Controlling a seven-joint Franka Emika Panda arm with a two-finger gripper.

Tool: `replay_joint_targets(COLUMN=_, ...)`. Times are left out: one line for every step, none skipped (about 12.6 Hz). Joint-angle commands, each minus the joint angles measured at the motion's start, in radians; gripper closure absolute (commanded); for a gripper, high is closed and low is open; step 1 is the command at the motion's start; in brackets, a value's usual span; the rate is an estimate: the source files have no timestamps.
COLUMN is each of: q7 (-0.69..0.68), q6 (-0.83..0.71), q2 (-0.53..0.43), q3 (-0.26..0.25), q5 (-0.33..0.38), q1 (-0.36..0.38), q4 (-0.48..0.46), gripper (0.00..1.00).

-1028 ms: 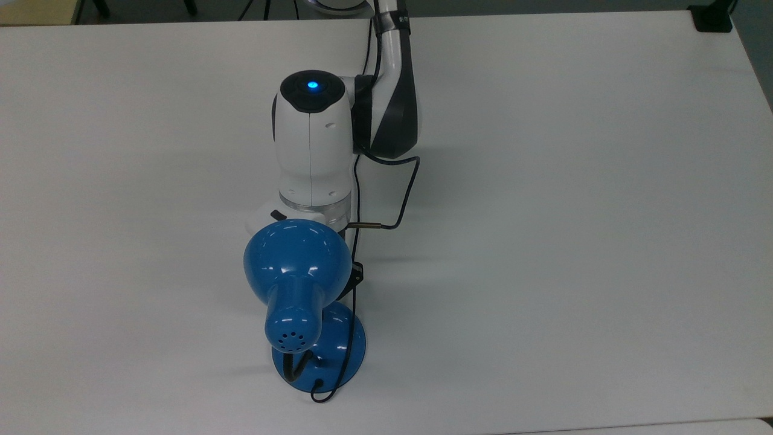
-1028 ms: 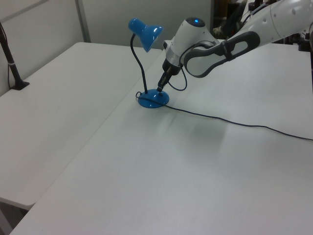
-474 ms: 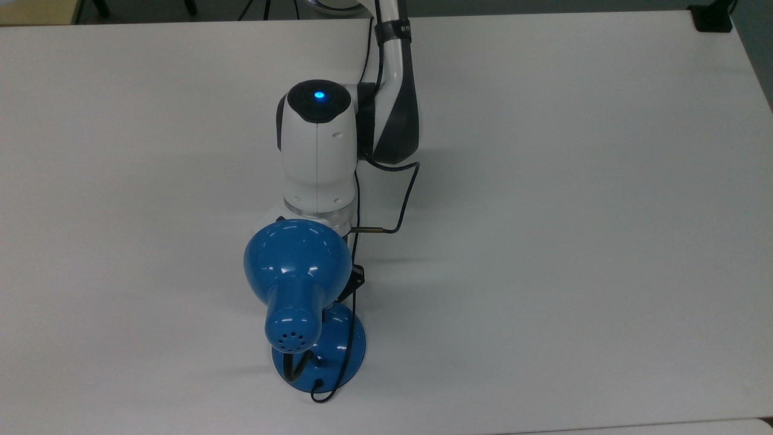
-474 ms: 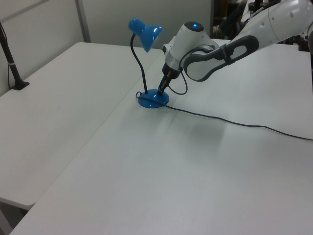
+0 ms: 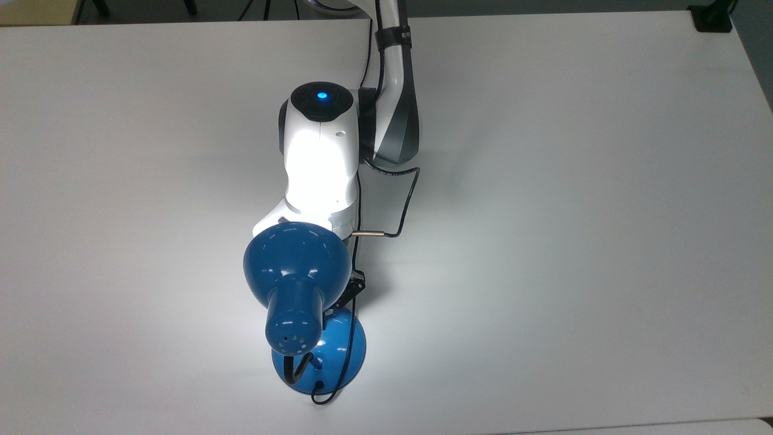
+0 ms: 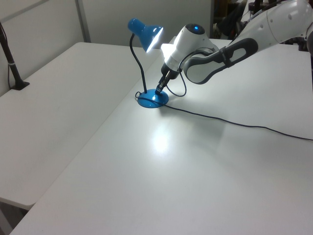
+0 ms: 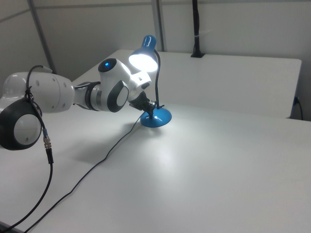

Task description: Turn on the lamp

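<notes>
Lamp lit, standing on white table; bright patch thrown on tabletop close to the base, glare washing over white arm. Round blue base flat on the table, black neck rising from it in a bend, long axis close to upright. Bell shade at the top, tilted, wide glowing mouth turned down and toward the arm, narrow vented end pointing away. Gripper angled down, tip right at the top of the base on the arm's side, under and just beside the shade; contact with the base likely but not certain. Fingers' spread: shut, nothing seen gripped. Thin black cord trailing from the base across the table beneath the arm.
</notes>
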Motion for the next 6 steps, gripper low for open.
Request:
replay_joint_targets(q7=0.036, q6=0.028, q2=0.029, q3=-0.010, q5=-0.027, q1=0.015, q4=0.009, gripper=1.00)
replay_joint_targets(q7=0.038, q6=0.023, q2=-0.003, q3=-0.010, q5=-0.023, q1=0.021, q4=0.000, gripper=1.00)
replay_joint_targets(q7=0.039, q6=0.013, q2=-0.057, q3=-0.008, q5=-0.018, q1=0.021, q4=-0.048, gripper=1.00)
replay_joint_targets(q7=0.043, q6=0.005, q2=-0.127, q3=-0.008, q5=-0.014, q1=0.021, q4=-0.122, gripper=1.00)
replay_joint_targets(q7=0.044, q6=-0.016, q2=-0.204, q3=-0.008, q5=-0.012, q1=0.021, q4=-0.188, gripper=1.00)
replay_joint_targets(q7=0.044, q6=-0.089, q2=-0.276, q3=-0.008, q5=-0.010, q1=0.018, q4=-0.234, gripper=1.00)
